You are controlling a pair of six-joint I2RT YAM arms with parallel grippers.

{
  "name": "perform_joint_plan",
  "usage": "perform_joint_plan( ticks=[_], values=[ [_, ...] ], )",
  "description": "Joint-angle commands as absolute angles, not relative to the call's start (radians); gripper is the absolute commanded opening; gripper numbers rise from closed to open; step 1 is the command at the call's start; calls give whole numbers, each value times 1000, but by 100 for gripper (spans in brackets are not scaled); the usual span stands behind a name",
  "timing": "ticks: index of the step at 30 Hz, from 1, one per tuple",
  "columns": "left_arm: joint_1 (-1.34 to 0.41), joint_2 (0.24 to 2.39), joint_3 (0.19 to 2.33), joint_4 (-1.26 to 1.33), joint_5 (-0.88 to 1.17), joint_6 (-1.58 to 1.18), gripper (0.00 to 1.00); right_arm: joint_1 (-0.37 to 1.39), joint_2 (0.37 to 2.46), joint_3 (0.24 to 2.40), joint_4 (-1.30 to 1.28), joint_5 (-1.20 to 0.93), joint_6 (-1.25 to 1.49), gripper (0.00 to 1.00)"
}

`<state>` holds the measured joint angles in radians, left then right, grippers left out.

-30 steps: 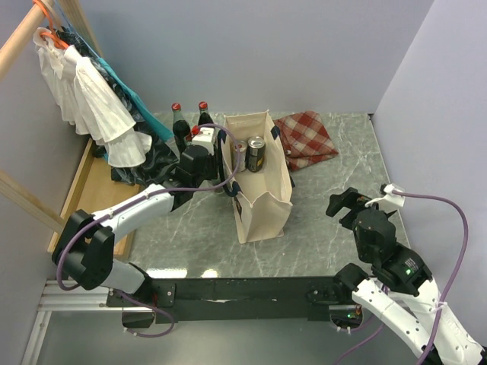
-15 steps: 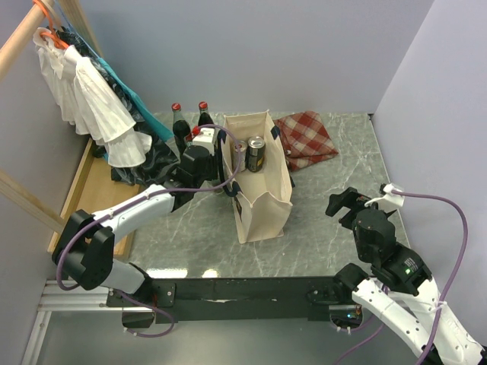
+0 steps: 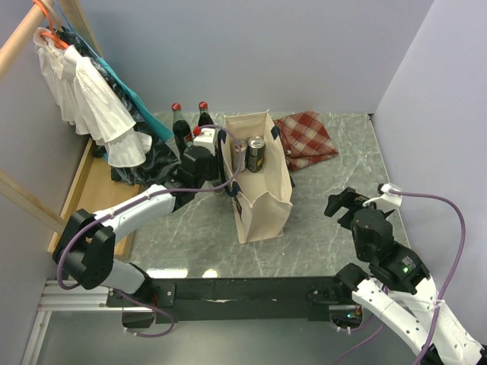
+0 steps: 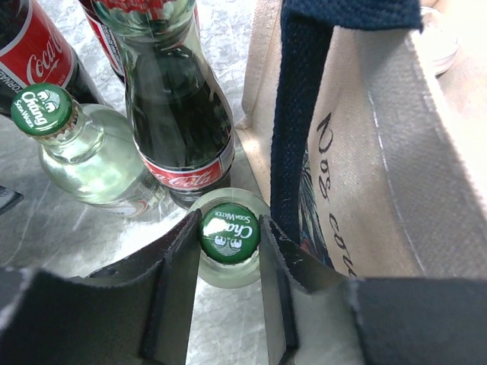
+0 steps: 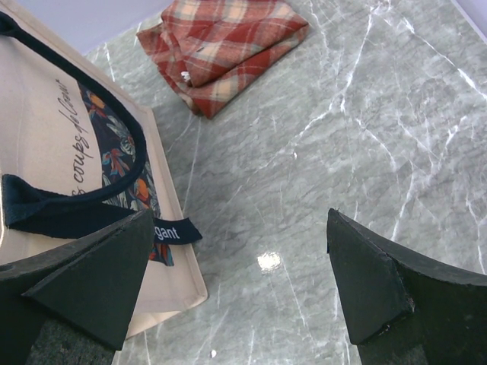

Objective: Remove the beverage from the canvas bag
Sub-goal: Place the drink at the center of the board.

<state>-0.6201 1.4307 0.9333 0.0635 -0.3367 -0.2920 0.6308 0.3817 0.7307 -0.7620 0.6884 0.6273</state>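
Note:
The cream canvas bag [image 3: 262, 201] stands open mid-table, its navy handle [image 4: 300, 114] and printed broad side [image 4: 396, 152] close to my left wrist. Two drink cans [image 3: 256, 153] stand inside it at the far end. My left gripper [image 4: 230, 228] is just outside the bag's left wall, opening around the neck of a green-capped soda water bottle [image 4: 230, 232] that stands upright on the table. From above, the gripper [image 3: 222, 181] hides that bottle. My right gripper [image 3: 342, 204] hovers open to the right of the bag, with nothing between its fingers [image 5: 243, 281].
Three Coca-Cola bottles [image 4: 179, 114] and a second soda water bottle [image 4: 84, 152] stand just beyond the one at my left gripper. A folded red checked cloth [image 3: 307, 139] lies at the back right. Clothes hang on a rack [image 3: 91, 99] at the left, over a wooden tray [image 3: 87, 194].
The right arm has shifted very slightly. The left gripper stays at the bottle neck beside the bag.

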Motion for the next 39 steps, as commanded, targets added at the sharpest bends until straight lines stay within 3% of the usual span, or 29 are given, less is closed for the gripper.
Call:
perform_joint_plan(
  ticks=[1,7,19,26,30,39],
  values=[
    [-627,1414,1002,175,-350,-298,42,637,394,730,-729,706,624,100],
    [-627,1417,1009,172,-348,-296,48,635,390,730,-732,709,626,100],
    [-627,1393,1022,152,-365,-295,51,635,396,732,-733,707,627,100],
    [-627,1348,1063,118,-379,-284,63,635,391,729,-732,704,627,100],
    [-627,1324,1100,84,-387,-284,78,637,399,724,-713,675,609,100],
    [-627,1267,1247,3,-302,-233,91,635,425,730,-724,675,612,100]
  ],
)
